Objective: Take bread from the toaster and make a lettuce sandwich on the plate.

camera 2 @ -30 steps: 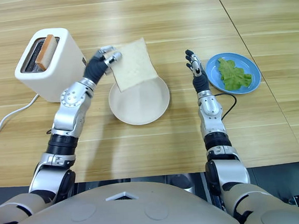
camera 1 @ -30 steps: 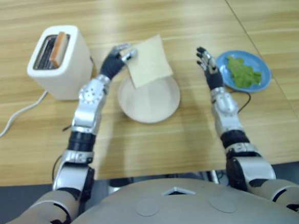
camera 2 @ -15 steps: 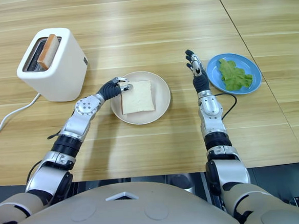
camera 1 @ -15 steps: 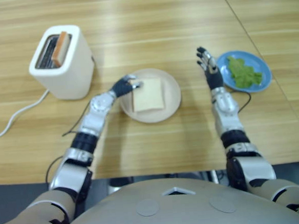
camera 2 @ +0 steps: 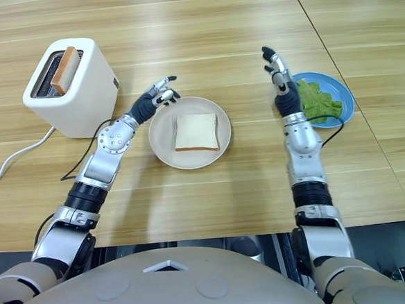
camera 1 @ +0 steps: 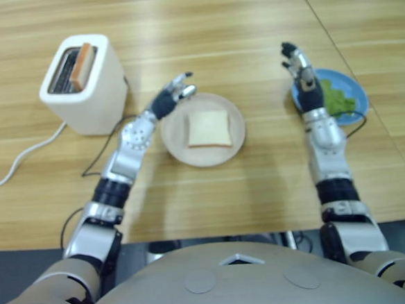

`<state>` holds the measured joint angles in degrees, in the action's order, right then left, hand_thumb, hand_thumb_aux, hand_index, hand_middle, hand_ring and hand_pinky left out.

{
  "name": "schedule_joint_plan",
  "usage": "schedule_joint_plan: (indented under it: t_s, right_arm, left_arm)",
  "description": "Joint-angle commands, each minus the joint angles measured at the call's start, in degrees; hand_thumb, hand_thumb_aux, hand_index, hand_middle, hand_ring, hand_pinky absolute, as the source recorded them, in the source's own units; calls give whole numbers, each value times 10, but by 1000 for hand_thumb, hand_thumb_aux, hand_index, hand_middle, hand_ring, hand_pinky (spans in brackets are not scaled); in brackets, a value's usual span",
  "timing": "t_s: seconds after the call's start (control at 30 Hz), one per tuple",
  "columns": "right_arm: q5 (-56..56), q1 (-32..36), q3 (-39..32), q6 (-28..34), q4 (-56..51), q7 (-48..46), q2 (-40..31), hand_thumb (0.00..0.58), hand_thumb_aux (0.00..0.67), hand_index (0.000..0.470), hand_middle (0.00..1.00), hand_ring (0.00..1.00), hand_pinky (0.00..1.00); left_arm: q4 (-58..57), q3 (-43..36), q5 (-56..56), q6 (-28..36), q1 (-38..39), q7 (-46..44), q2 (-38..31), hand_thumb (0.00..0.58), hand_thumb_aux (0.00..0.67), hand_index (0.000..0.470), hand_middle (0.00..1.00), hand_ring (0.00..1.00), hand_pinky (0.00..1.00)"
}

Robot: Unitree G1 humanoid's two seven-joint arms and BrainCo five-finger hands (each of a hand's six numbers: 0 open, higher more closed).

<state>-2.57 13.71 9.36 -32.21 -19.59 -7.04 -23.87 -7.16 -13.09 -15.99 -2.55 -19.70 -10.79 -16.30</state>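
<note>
A slice of white bread [camera 2: 197, 131] lies flat on the beige plate [camera 2: 163, 142] at the table's middle. My left hand [camera 2: 156, 98] hovers open just beyond the plate's left rim, holding nothing. The white toaster [camera 2: 73, 88] stands at the far left with one brown slice of bread [camera 2: 65, 60] upright in its slot. A green lettuce leaf [camera 2: 316, 100] rests on the small blue plate [camera 2: 341, 95] at the right. My right hand [camera 2: 281, 79] is open and raised at the blue plate's left edge, partly in front of the lettuce.
The toaster's white cable [camera 2: 12, 160] trails off to the left along the wooden table. A thin dark cable [camera 2: 334, 131] runs near my right forearm. A seam between table boards [camera 2: 323, 42] runs diagonally at the right.
My left hand let go of the white slice, which now lies flat on the plate, and moved clear of the slice. My right hand moved right and forward to the blue plate.
</note>
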Motion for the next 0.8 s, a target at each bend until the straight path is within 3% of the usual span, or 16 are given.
schedule_joint_plan:
  t_s: [0.03, 0.13, 0.23, 0.47, 0.8]
  right_arm:
    - [-218, 18, 6, 36, -46, 131, -145, 0, 0, 0, 0, 0, 0]
    - [-363, 66, -78, 99, -163, 218, -236, 0, 0, 0, 0, 0, 0]
    - [-438, 126, -157, 109, -296, 267, -270, 0, 0, 0, 0, 0, 0]
    - [-513, 235, -291, 127, -493, 319, -251, 0, 0, 0, 0, 0, 0]
    - [-500, 261, -351, 167, -578, 296, -228, 0, 0, 0, 0, 0, 0]
  left_arm:
    - [69, 24, 41, -26, 24, -5, 13, 0, 0, 0, 0, 0, 0]
    - [66, 8, 38, -35, 31, -10, 27, 0, 0, 0, 0, 0, 0]
    - [46, -11, 21, -35, 33, -10, 38, 0, 0, 0, 0, 0, 0]
    - [59, -17, 27, -36, 49, -6, 54, 0, 0, 0, 0, 0, 0]
    - [73, -27, 13, -27, 57, -12, 60, 0, 0, 0, 0, 0, 0]
